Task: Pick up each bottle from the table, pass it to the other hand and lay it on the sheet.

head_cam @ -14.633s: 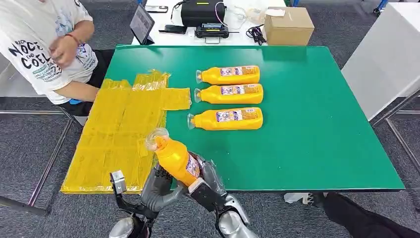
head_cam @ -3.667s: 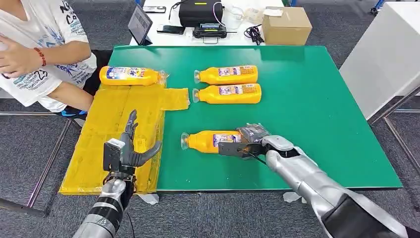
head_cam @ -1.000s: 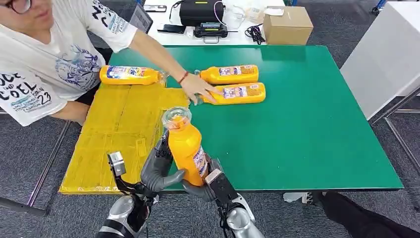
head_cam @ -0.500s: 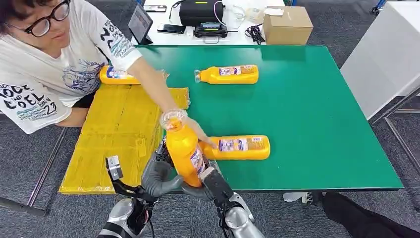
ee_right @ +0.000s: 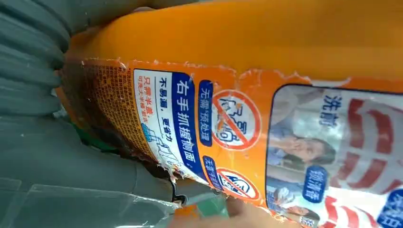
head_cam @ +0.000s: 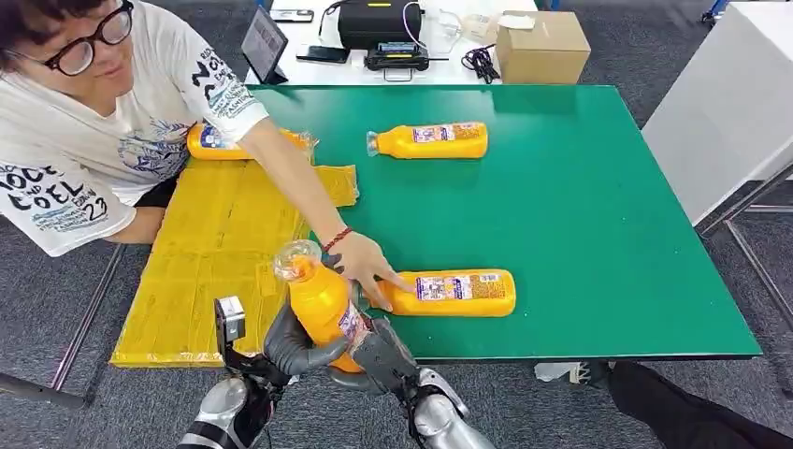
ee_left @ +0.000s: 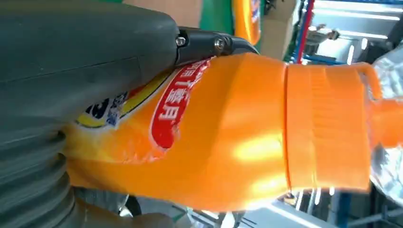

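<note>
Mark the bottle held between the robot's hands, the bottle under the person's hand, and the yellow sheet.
held bottle [head_cam: 321, 301], head view, orange body below the neck.
bottle under the person's hand [head_cam: 458, 292], head view, label at mid-body.
yellow sheet [head_cam: 210, 262], head view, bare middle.

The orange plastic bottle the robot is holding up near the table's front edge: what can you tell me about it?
The orange plastic bottle has a clear cap over an orange neck collar and a printed label with red, blue and yellow panels and Chinese text, its edge a bit torn. It is raised above the table's front edge, cap tilted up and to the left. Both hands hold its lower body: the left hand and the right hand.
</note>
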Robot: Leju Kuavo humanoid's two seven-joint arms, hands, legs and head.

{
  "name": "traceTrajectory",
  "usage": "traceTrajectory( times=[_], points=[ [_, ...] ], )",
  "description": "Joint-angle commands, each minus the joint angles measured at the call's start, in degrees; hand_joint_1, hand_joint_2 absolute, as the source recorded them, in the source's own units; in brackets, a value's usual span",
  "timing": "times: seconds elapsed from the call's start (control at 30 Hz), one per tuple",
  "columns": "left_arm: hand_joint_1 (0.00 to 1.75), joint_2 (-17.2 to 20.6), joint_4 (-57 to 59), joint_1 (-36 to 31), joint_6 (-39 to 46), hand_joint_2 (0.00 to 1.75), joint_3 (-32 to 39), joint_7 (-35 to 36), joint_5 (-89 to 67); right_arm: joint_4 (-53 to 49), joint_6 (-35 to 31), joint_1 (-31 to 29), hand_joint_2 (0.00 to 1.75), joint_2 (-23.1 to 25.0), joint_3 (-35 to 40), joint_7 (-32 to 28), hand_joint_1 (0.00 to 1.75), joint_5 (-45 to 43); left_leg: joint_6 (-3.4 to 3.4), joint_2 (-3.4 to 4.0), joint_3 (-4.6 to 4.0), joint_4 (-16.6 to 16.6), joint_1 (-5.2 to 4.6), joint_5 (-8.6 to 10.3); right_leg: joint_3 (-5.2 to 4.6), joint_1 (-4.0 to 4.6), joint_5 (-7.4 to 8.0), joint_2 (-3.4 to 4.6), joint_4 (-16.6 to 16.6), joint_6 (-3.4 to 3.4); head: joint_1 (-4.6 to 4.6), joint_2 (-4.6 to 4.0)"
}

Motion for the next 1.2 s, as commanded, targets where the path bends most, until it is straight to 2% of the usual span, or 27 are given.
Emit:
traceTrajectory(
  times=[0.03, 0.43, 0.47, 0.5, 0.53, 0.57, 1.2],
  points=[
    [0.0, 0.3, 10.0, -5.1, -5.9, 1.75, -1.0, 2.8, 4.9, 7.4, 0.9, -4.7, 1.75, -0.7, 8.1, 0.0, 1.75, 3.0, -0.06, 0.06, 0.28, 0.0, 0.02, -0.07, 0.27, 0.03, -0.06, 0.03, 0.0, -0.09, -0.02, 0.0],
    [0.0, 0.3, 14.7, -8.1, -10.2, 1.75, -0.7, 1.3, 8.1, 11.5, 2.1, -7.1, 1.75, -1.0, 12.3, -0.2, 1.75, 4.8, -0.05, -0.03, 0.27, 0.0, 0.02, -0.06, 0.28, 0.03, -0.08, -0.06, 0.0, -0.08, -0.02, 0.0],
    [0.1, 0.2, 14.3, -7.9, -10.9, 1.75, -0.4, 1.0, 8.7, 12.2, 1.8, -7.3, 1.75, -0.9, 12.5, -0.2, 1.75, 4.8, -0.04, -0.04, 0.21, 0.0, 0.01, -0.02, 0.21, 0.02, -0.05, -0.07, 0.0, -0.07, -0.02, 0.0],
    [0.1, 0.2, 14.3, -7.9, -10.9, 1.75, -0.4, 1.0, 8.7, 12.2, 1.8, -7.3, 1.75, -0.9, 12.5, -0.2, 1.75, 4.8, -0.06, -0.03, 0.33, 0.0, 0.05, -0.09, 0.34, 0.07, -0.1, -0.07, 0.0, -0.11, 0.0, 0.0],
    [1.54, 0.2, 13.9, -7.7, -10.9, 1.75, -0.3, 0.7, 8.9, 12.3, 1.8, -7.3, 1.75, -0.8, 12.5, -0.2, 1.75, 4.8, -0.06, -0.08, 0.28, 0.0, 0.02, -0.05, 0.29, 0.03, -0.09, -0.12, 0.0, -0.09, -0.02, 0.0],
    [1.75, 0.1, 13.1, -7.4, -11.8, 1.75, 0.0, 0.4, 9.7, 12.5, 1.6, -7.3, 1.75, -0.8, 12.6, -0.2, 1.75, 4.9, -0.05, -0.04, 0.2, 0.0, 0.04, -0.03, 0.2, 0.05, -0.05, -0.08, 0.0, -0.07, 0.0, 0.0],
    [1.75, -0.2, 9.2, -6.2, -11.5, 1.75, 1.8, 0.2, 11.5, 12.1, 0.4, -6.9, 1.75, -1.0, 11.6, 0.7, 1.75, 4.4, -0.07, -0.07, 0.35, 0.0, 0.07, -0.1, 0.35, 0.08, -0.14, -0.15, 0.0, -0.11, 0.0, 0.0]
  ],
)
